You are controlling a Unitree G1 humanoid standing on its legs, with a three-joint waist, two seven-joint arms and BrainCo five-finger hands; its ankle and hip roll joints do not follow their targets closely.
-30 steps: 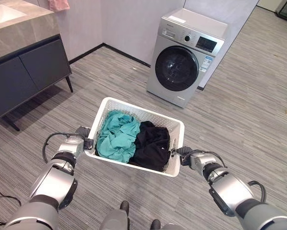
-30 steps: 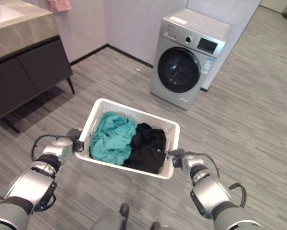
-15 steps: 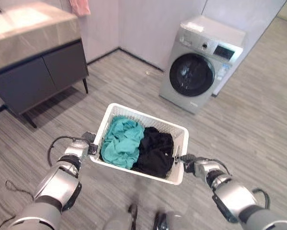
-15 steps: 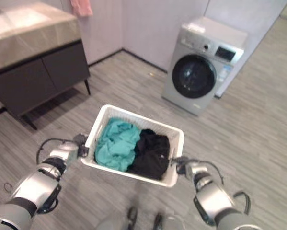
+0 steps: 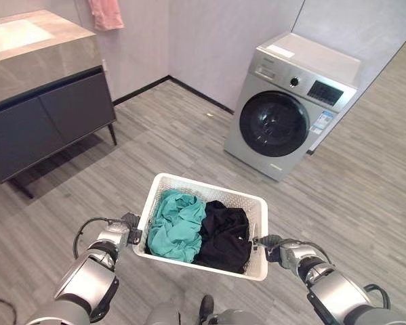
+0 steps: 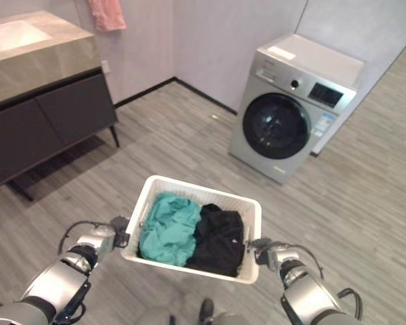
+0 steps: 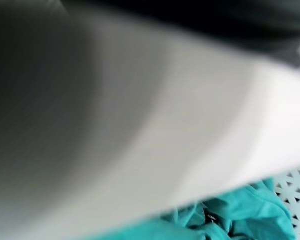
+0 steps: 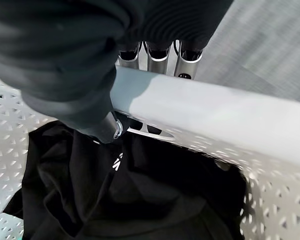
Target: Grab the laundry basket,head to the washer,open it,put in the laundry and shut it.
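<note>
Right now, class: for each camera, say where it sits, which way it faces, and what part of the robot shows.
Left eye view: on the head, looking down at the basket, washer beyond; left hand and right hand at the rims.
Right eye view: beside it, same scene, cabinet at left.
Left wrist view: against the basket rim, teal clothes below.
Right wrist view: fingers curled round the rim, black clothes inside.
Shared: the basket.

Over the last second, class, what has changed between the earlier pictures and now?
The whole view shifted, so the camera moved; the washer now shows fuller, its door still shut. Otherwise unchanged: the left hand and right hand stay at the ends of the white basket, with the teal garment and black garment inside.
</note>
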